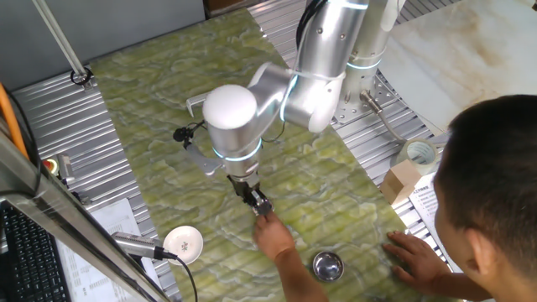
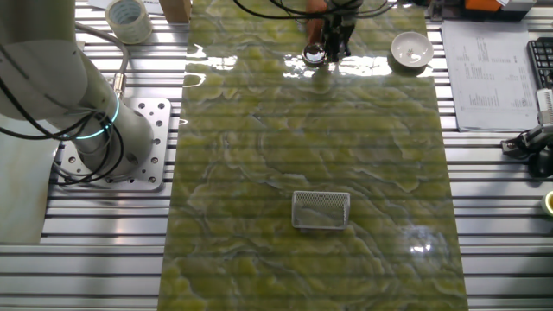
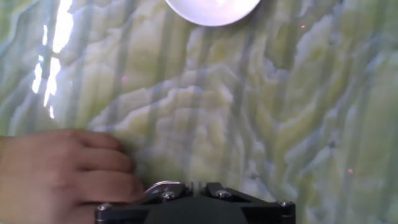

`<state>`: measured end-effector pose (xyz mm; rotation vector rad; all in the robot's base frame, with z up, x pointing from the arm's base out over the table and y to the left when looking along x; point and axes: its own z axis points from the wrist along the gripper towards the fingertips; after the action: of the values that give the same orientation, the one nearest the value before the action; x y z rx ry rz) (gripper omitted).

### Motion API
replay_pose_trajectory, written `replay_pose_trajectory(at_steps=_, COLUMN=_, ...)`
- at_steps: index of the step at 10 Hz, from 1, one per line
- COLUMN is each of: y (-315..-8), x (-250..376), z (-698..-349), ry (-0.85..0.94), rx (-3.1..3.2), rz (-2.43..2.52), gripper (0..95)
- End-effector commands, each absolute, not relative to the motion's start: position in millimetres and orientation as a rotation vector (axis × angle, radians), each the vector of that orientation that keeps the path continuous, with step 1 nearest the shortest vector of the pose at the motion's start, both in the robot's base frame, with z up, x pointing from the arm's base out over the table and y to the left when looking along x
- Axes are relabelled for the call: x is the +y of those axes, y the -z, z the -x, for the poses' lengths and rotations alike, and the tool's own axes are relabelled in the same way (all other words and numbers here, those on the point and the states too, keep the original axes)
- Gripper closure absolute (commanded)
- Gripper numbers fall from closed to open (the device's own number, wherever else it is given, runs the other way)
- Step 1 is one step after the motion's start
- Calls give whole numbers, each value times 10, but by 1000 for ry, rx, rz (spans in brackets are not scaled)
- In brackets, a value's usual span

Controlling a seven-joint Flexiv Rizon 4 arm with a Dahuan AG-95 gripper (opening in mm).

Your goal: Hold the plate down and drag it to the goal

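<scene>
I am seeing the end effector (image 3: 194, 202) sitting dark along the bottom edge, fingertips hidden. A person's hand (image 3: 59, 174) is resting at lower left, fingers touching a silver rim (image 3: 163, 186). A white dish (image 3: 212, 9) is showing at top on the green marbled counter (image 3: 280, 112).

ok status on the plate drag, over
gripper down low, open or shut unclear. plate away from its tip. person's hand close beside it, in the way.
</scene>
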<state>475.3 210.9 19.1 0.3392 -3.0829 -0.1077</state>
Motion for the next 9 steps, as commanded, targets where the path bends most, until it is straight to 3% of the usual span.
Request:
replay_pose_trajectory(at_steps=1, y=-130, x=2081, z=-4645, ry=126, rx=-3084, rz=-339, gripper=760)
replay_pose_trajectory(at_steps=5, y=-283, x=2068, z=-4560, ry=179, rx=-3056, rz=-338, gripper=760)
replay_pose_trajectory(at_steps=9, y=-200, x=2120, z=-4476, ry=173, rx=-3060, rz=-329, gripper=760)
